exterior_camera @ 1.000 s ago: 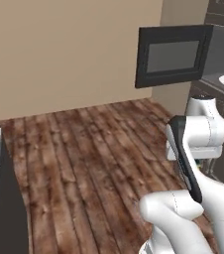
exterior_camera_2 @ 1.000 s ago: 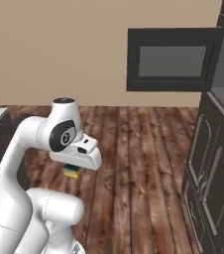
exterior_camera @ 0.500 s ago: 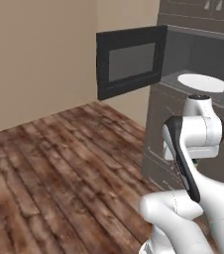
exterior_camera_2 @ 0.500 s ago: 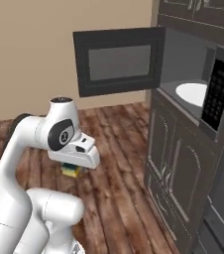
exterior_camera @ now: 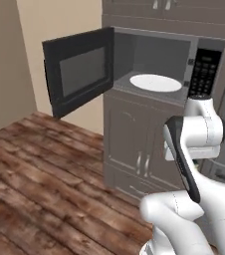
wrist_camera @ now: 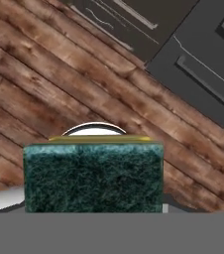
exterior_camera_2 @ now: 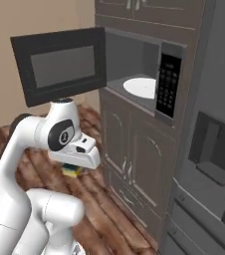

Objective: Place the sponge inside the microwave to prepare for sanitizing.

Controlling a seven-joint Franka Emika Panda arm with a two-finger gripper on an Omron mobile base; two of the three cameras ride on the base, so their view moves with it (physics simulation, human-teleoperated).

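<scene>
The microwave (exterior_camera: 154, 64) is set in a dark cabinet column, with its black glass door (exterior_camera: 79, 69) swung open to the left. Its grey cavity holds a white turntable (exterior_camera: 156, 82), and the black keypad (exterior_camera_2: 168, 84) sits to the right. My gripper (exterior_camera_2: 74, 168) hangs low beside my arm, well below and in front of the cavity, shut on the sponge (exterior_camera_2: 72, 171). In the hand view the sponge's dark green face (wrist_camera: 93, 176) and thin yellow edge cover the fingertips, with wooden floor below.
Dark cabinet doors (exterior_camera: 134, 149) stand under the microwave. A grey fridge with a dispenser (exterior_camera_2: 214, 149) rises to the right. Brown wooden floor (exterior_camera: 35, 174) stretches to the left, ending at a beige wall (exterior_camera: 5, 74).
Both base views have swung round as the base moved, so the microwave has come from the far upper right to close ahead. The arm's pose and the held sponge are unchanged.
</scene>
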